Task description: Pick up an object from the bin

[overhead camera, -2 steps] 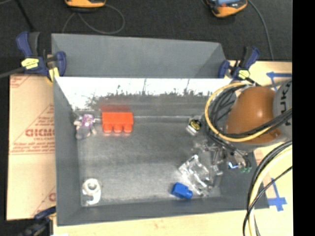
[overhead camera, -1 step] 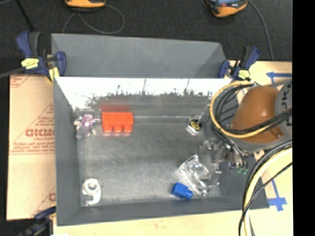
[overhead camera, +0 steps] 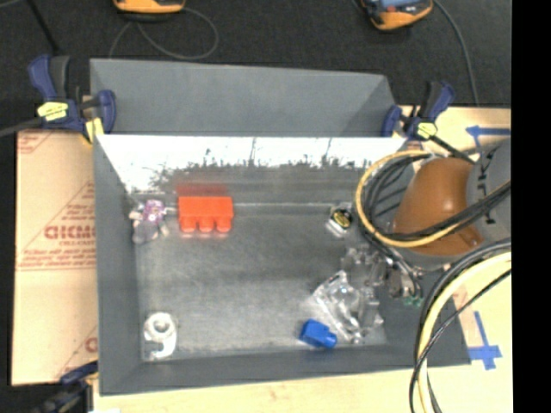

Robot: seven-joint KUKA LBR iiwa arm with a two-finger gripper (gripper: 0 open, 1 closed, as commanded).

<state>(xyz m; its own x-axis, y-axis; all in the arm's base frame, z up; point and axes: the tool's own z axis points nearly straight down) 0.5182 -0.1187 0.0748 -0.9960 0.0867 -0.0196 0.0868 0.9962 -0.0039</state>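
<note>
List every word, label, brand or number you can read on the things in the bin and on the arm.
No text can be read.
Orange block: plain, no print.
Blue piece: no print.
Yellow-black piece: any marks are too small to read.
Arm casing: dark marks, too blurred and cut off to read.

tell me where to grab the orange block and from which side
Probably from straight above, pinching the orange block at its middle across the short front-to-back width: it lies flat and long, and the purple toy crowds one end.
</note>
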